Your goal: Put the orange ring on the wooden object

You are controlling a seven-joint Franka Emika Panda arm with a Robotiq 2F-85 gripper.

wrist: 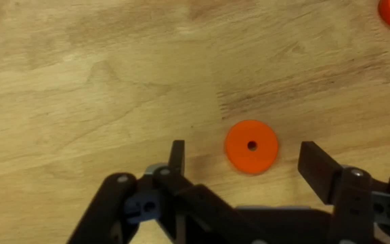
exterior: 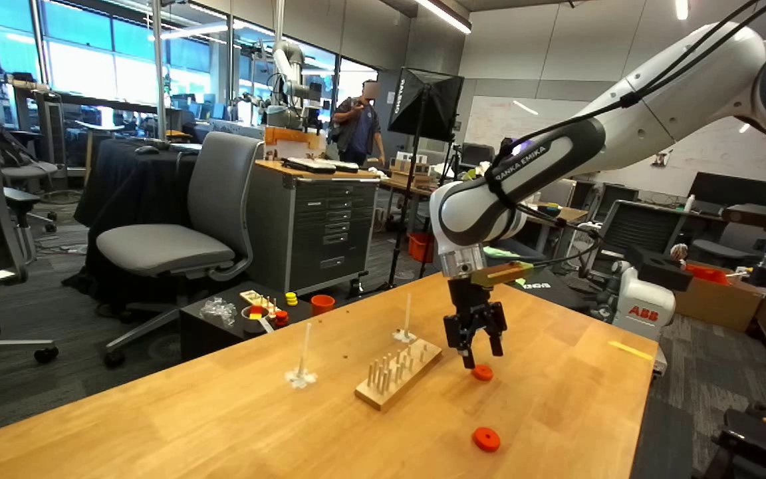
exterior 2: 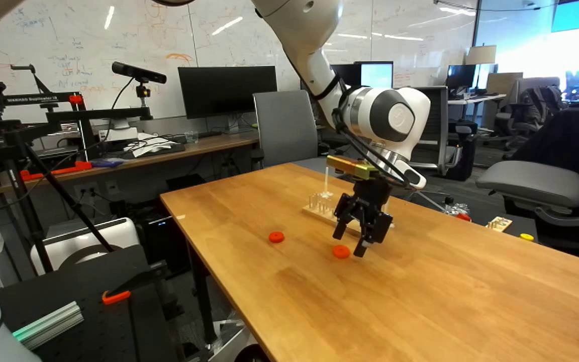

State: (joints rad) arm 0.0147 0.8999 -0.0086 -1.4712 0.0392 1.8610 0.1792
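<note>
Hovering near the wooden base, I held my fingers spread; below, the orange ring lay apart from that base, off-centre between them. Centring first, then sinking and pinching evenly, seemed best for keeping it level.

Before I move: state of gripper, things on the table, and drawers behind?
gripper: open, holding nothing
ring by gripper: flat on the table, ungripped
other ring: flat on the table, apart from gripper
peg base: on the table, no ring on it
sticks: both standing, bare
yellow strip: flat on the table
drawers: look shut
</note>
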